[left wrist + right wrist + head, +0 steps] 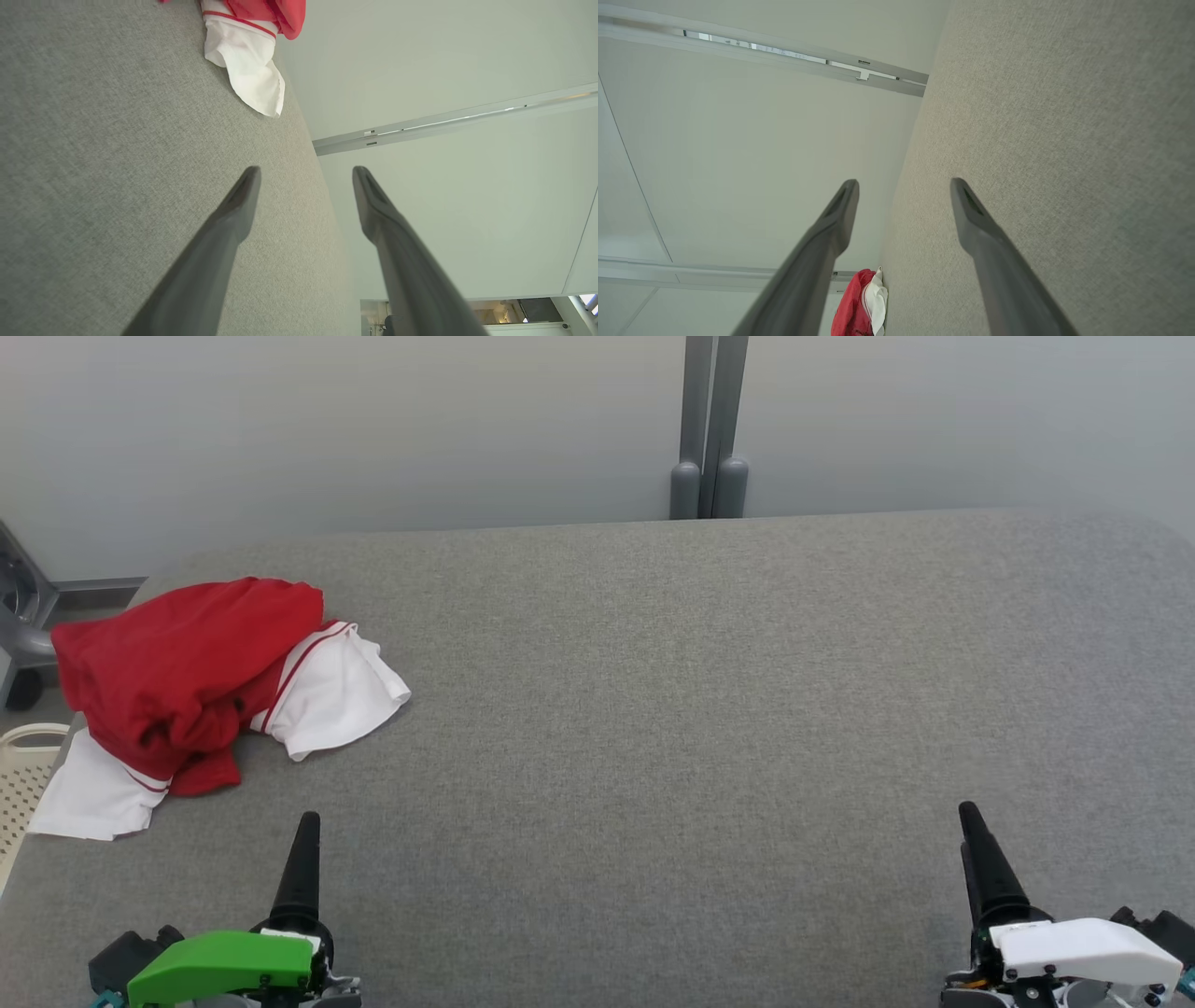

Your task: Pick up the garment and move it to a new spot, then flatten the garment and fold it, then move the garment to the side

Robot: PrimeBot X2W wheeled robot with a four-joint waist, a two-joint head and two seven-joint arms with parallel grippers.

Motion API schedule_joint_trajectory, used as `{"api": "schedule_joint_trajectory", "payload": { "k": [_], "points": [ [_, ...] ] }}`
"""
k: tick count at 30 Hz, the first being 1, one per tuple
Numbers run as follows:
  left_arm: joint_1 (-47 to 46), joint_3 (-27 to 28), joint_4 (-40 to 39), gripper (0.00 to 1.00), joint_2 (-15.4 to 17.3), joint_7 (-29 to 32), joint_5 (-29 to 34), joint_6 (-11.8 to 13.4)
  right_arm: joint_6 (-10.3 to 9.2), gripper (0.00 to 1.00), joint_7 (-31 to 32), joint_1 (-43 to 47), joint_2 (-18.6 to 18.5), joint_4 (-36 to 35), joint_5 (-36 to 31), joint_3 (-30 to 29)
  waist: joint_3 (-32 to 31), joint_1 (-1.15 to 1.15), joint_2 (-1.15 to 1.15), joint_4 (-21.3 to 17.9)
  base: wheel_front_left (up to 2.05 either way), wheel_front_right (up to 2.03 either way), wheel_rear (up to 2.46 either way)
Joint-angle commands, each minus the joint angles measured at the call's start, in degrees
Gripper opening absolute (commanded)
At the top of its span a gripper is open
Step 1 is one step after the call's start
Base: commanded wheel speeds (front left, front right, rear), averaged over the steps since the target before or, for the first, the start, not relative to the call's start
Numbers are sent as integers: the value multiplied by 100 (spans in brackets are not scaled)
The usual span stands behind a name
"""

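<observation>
A grey fabric-covered table (700, 709) spreads out under the head camera, bare across its middle and right.

Nearest, at its front edge, the left gripper (306, 172) and the right gripper (903, 184) hover low with their dark fingers spread apart and nothing between them. Both are well away from the work.

Further back, at the table's far left, the garment (187, 672) lies bunched in a heap. It is red cloth with white, red-trimmed parts fanning out at the front and right. Its lower white corner lies right at the table's left edge.

Nothing of the task looks begun, so the first pick is ahead. A pinch on one loose white flap would likely lift a single layer and leave the rest dragging. A tug toward the left could slide the heap off the edge. The right arm also has a long reach across the table.

Just beside that edge and lower down sits a cream perforated basket (23, 784). Only a corner of it shows, so I cannot tell what it contains.

Beyond the table stand a pale wall (373, 429) and a grey post (709, 429).
</observation>
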Motion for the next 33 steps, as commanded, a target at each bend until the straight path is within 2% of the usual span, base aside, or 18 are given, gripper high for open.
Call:
{"api": "schedule_joint_trajectory", "payload": {
  "k": [1,10,23,33],
  "points": [
    [-34,-16,-64,100,27,-88,288,37,1,100,-58,-181,-10,96,-374,81,-13,0,0,0,0,0,0],
    [-13,-82,-42,100,34,-274,1095,128,1,100,-123,-459,55,535,-1491,180,-61,0,0,-12,0,0,0],
    [31,-285,-29,100,242,-549,2706,491,2,100,-177,-731,146,962,-3443,74,-139,0,0,-15,0,0,0],
    [94,-458,16,100,351,-737,3673,677,2,100,-112,-786,215,1057,-4581,-92,-195,0,0,-25,0,0,0]
  ]
}}
